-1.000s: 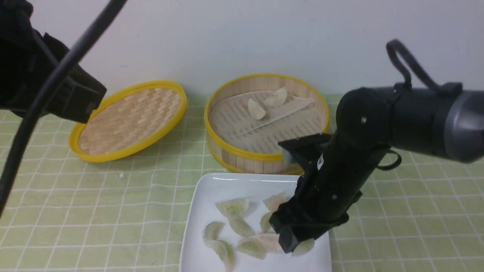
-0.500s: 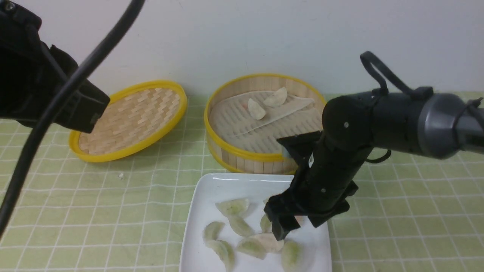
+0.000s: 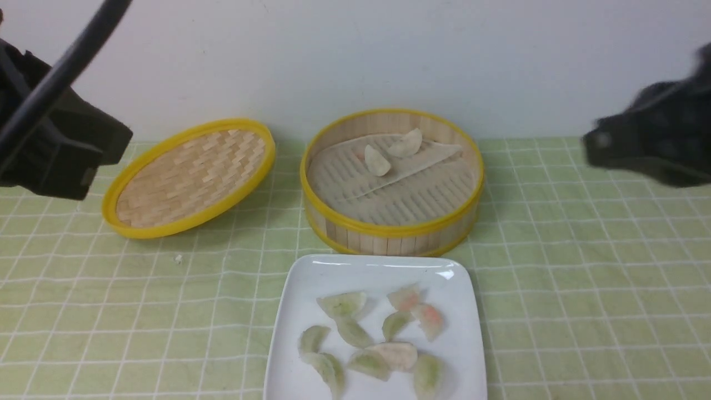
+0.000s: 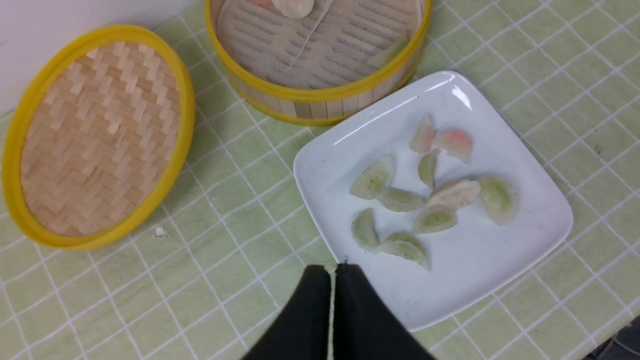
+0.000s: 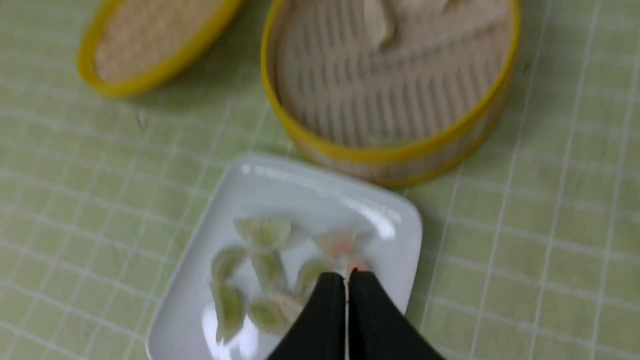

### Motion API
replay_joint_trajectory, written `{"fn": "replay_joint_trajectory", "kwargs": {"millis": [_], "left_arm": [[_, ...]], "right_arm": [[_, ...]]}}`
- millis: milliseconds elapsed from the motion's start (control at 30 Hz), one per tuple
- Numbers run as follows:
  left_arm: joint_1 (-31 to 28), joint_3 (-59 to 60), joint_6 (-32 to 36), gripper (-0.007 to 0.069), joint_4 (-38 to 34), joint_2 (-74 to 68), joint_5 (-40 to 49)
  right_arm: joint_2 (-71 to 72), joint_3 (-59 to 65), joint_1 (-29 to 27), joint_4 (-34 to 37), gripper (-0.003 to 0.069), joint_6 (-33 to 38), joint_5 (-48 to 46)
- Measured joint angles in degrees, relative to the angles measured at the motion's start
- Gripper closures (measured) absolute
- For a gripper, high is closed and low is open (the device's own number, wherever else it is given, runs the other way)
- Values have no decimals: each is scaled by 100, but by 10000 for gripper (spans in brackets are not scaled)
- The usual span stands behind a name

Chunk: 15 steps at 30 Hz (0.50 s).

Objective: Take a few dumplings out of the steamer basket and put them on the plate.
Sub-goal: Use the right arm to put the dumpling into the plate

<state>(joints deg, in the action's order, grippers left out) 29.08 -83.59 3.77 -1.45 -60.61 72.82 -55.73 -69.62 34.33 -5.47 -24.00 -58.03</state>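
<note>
Pale green checked tablecloth spreads under everything, below both my hands. The round bamboo-slat steamer basket with yellow rims stands farthest out beyond my fingertips, its pale liner sheet showing. The shallow woven lid with a yellow rim is tilted up beside it, on my left hand's side. The glossy white square plate is just this side of the basket, well away from both sets of fingers.

On the plate I count ten small crescent dumplings, mostly green-tinted, two orange-pink, in a loose cluster. At least two pale dumplings lie together at the basket's far side.

My left gripper hangs high off to the left, fingers pressed together, holding nothing. My right gripper is blurred, raised off to the right, fingers also pressed together and empty.
</note>
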Motion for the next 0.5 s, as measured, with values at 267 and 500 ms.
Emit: {"fn": "replay_joint_trajectory", "kwargs": {"millis": [267,500], "left_arm": [[0,6,-11,631,-741,244,-245],[-6,63,36,631,-1320,265,-1092]], "right_arm": [[4184,2664,0,-1265,673,-506,2299],[5684,4139,1,-1764,673,-1094,2985]]}}
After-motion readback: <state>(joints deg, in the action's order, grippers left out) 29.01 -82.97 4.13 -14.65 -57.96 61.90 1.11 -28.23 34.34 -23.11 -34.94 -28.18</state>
